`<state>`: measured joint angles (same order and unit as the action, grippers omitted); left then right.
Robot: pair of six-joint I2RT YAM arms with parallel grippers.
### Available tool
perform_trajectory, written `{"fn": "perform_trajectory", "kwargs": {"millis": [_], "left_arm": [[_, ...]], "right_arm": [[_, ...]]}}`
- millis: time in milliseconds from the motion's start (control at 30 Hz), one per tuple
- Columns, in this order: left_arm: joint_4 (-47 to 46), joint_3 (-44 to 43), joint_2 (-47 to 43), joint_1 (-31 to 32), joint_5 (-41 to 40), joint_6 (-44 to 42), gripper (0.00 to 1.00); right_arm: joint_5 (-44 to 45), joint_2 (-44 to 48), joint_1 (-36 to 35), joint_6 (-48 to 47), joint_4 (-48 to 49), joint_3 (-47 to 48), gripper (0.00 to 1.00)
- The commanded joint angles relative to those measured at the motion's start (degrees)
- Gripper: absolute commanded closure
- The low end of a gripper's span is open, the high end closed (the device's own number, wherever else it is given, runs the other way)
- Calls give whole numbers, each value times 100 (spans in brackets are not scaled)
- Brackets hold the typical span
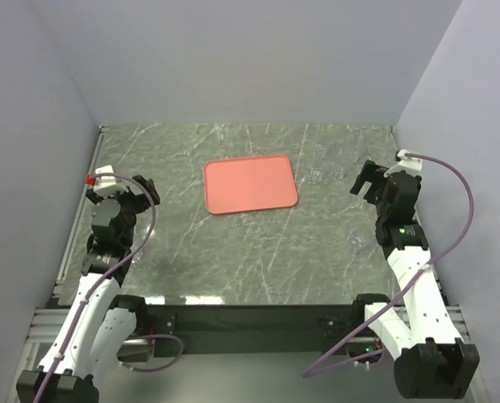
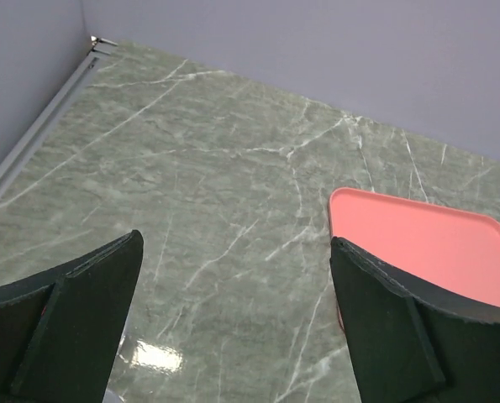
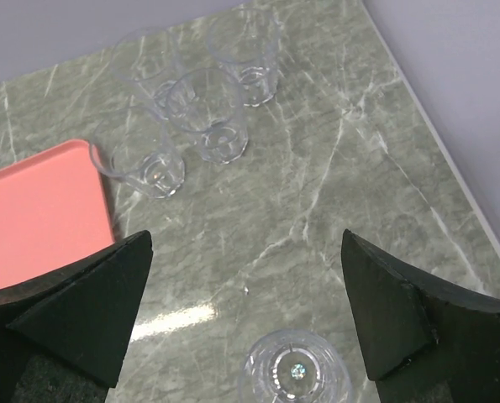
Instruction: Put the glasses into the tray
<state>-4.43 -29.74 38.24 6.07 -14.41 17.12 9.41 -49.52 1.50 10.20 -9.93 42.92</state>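
Tray (image 1: 250, 184) flat on bench (image 1: 233, 252), centre-rear. Glasses (image 3: 207, 113) clustered upright on bench just right of tray. Lone glass (image 3: 297, 369) nearer, apart from the cluster. Left pincer (image 2: 235, 252) released, left of tray. Right pincer (image 3: 245, 243) released, above lone glass, gripping nothing.

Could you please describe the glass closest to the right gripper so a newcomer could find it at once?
Start at the pink tray on the marble table; a cluster of clear glasses stands off its right edge. The glass meant is nearer the arms' bases, by the right gripper. Unlike the clustered ones, it stands alone.
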Motion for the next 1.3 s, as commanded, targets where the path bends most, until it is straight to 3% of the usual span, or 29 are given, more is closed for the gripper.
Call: {"fn": "perform_trajectory", "kwargs": {"millis": [0, 67, 100, 233, 400, 533, 1067, 1267], "left_arm": [[82, -322, -27, 44, 79, 194, 1], [442, -506, 43, 44, 44, 466, 1], [930, -672, 61, 44, 1, 676, 1], [1523, -963, 43, 35, -44, 1134, 1], [2200, -1209, -176, 0, 70, 1565, 1], [2578, -1289, -194, -44, 193, 2065, 1], [3439, -1605, 614, -501, 1, 2919, 3], [3606, -1684, 1149, -598, -254, 3209, 14]], "right_arm": [[-289, 144, 8, -105, 132, 129, 0], [-745, 205, 17, -587, 167, 156, 0], [-1496, 258, 9, -998, 141, 147, 0], [-3171, 294, 17, -2036, -52, -2, 0], [-3472, 66, 8, -2566, -605, -3, 0], [-4218, -155, 8, -3102, -1334, 243, 0], [-4202, 531, 26, -3392, -1309, -3, 0], [-4166, 504, 26, -3419, -1309, -11, 0]]}}
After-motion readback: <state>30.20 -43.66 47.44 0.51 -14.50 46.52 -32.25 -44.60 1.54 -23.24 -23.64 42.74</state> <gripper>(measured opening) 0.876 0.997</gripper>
